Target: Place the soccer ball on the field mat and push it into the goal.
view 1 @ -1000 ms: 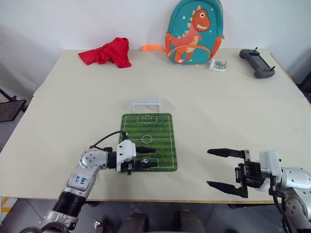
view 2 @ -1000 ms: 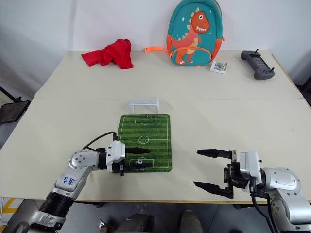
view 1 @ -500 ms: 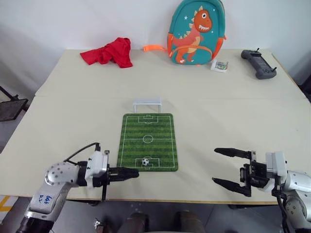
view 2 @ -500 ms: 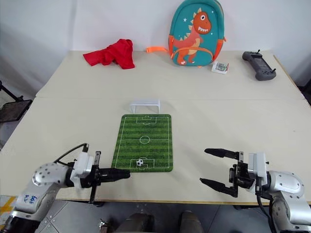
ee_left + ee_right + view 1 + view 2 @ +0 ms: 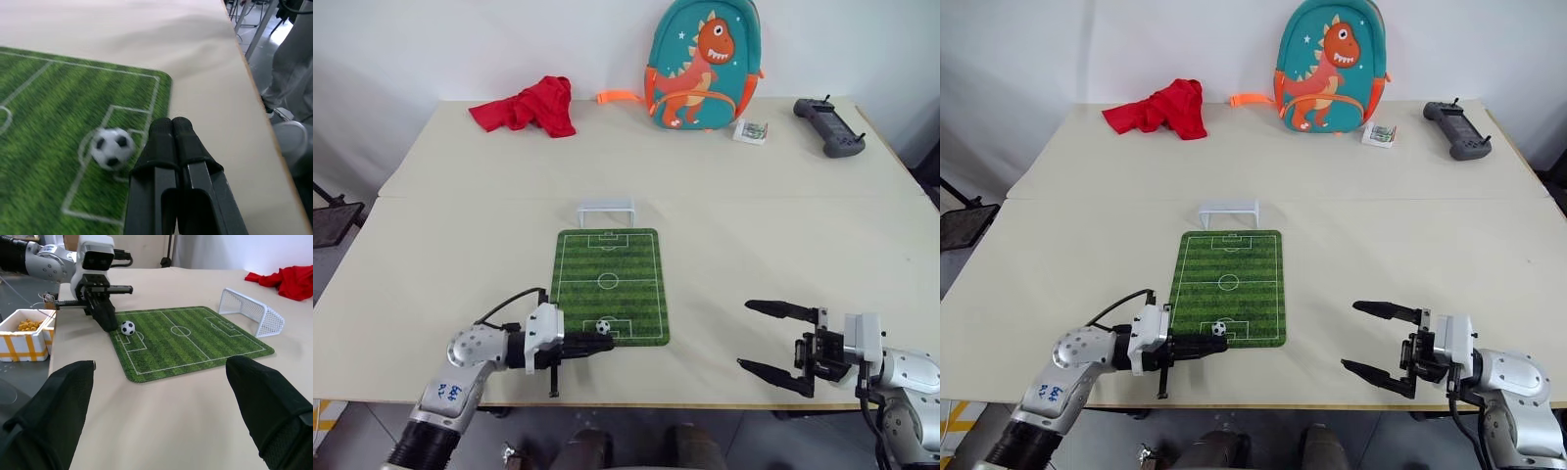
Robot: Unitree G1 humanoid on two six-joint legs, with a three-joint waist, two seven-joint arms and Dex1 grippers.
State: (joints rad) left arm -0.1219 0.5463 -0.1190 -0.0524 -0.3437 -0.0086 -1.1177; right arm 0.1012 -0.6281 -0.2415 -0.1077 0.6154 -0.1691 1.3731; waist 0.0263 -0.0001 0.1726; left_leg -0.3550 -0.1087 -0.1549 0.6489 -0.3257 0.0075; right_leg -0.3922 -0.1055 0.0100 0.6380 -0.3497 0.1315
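Observation:
The soccer ball [image 5: 603, 326] rests on the near penalty box of the green field mat [image 5: 609, 284]. In the left wrist view the soccer ball [image 5: 112, 147] lies just beside my fingertips [image 5: 168, 128]. My left gripper [image 5: 606, 343] is shut and empty, pointing along the mat's near edge, its tips just short of the ball. The white goal [image 5: 605, 210] stands on the table just beyond the mat's far end. My right gripper [image 5: 761, 337] is open and empty, hovering near the table's front edge, right of the mat.
A red cloth [image 5: 529, 105], a teal dinosaur backpack [image 5: 702, 67], a small card [image 5: 753, 131] and a black controller [image 5: 829, 126] lie along the table's far side. A white box of yellow bits [image 5: 24, 328] sits past the table's edge in the right wrist view.
My left gripper drew back from the ball on the mat and shut, then came back toward the mat's near edge. The ball stays put. The right gripper has hardly moved.

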